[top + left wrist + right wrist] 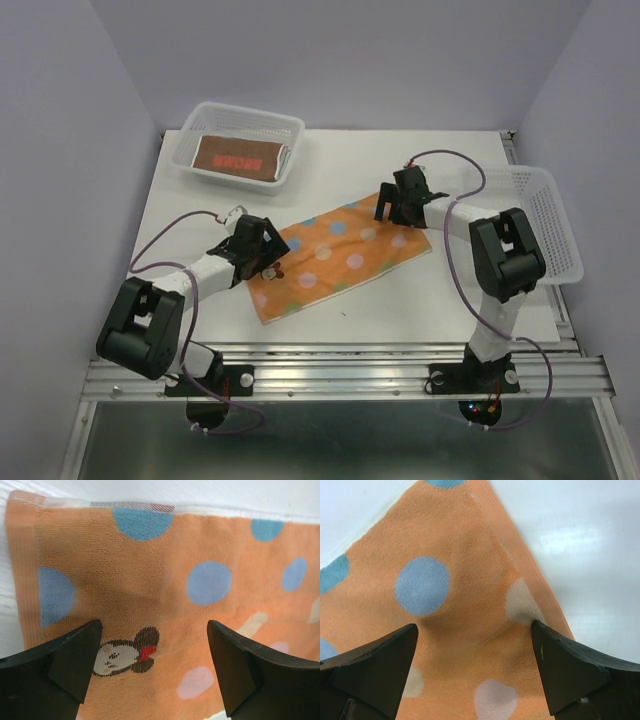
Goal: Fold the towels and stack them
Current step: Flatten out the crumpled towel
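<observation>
Top external: orange towel (335,255) corners hidden beneath the arms, left and right jaws wide apart.

A white table (400,310) is closed in by three pale purple walls: a back wall (350,50), a left wall (60,150) and a right wall (605,90). A metal rail (350,365) is fixed along its near edge. The table is softly lit, and a bright shine is seen on it.

Spread orange towel (335,258), brown-red towel (240,158) folded in basket (230,182)
</observation>
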